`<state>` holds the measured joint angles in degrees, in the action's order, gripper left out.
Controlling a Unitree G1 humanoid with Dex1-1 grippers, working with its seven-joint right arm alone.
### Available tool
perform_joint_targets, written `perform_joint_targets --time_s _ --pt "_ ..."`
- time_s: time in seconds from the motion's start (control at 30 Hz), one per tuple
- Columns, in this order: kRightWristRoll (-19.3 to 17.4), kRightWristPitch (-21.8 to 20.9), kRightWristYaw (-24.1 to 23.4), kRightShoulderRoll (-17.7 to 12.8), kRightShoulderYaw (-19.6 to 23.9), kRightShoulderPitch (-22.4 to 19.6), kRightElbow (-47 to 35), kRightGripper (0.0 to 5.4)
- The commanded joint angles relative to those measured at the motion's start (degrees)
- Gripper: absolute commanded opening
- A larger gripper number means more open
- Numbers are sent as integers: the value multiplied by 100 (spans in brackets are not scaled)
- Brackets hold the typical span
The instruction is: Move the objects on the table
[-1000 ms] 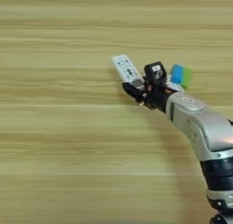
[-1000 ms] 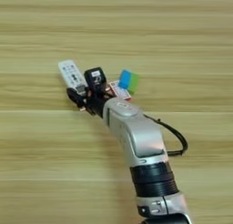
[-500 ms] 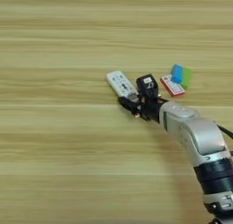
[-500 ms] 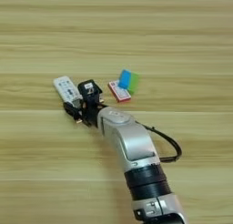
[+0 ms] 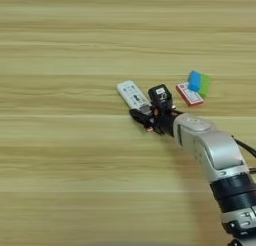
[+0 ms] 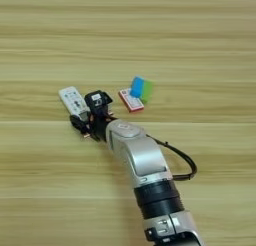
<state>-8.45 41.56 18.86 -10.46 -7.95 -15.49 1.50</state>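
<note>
Likely mid-shift of the remote [image 5: 132, 94], lying mid-table far from every edge with its near end at the gripper [image 5: 145, 115], jaws partly shut; next, probably nudging it clear of the box [image 5: 189, 94], blue bar [image 5: 194, 81] beyond.

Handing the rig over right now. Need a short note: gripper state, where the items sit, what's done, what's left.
Right gripper: at the near end of the white remote; fingers partly shut.
Items: remote mid-table; red-and-white box to its right, with the blue bar and green bar side by side at its far end.
Done: cannot tell, no goal given.
Left: task names no target spot; confirm before moving anything.
</note>
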Motion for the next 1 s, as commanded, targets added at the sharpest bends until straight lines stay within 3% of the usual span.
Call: perform_joint_targets --time_s 0.03,1.0 --pt "54 -230 4 -18 64 -397 -85 290" --pt "372 -274 220 -110 -220 -371 180 290"
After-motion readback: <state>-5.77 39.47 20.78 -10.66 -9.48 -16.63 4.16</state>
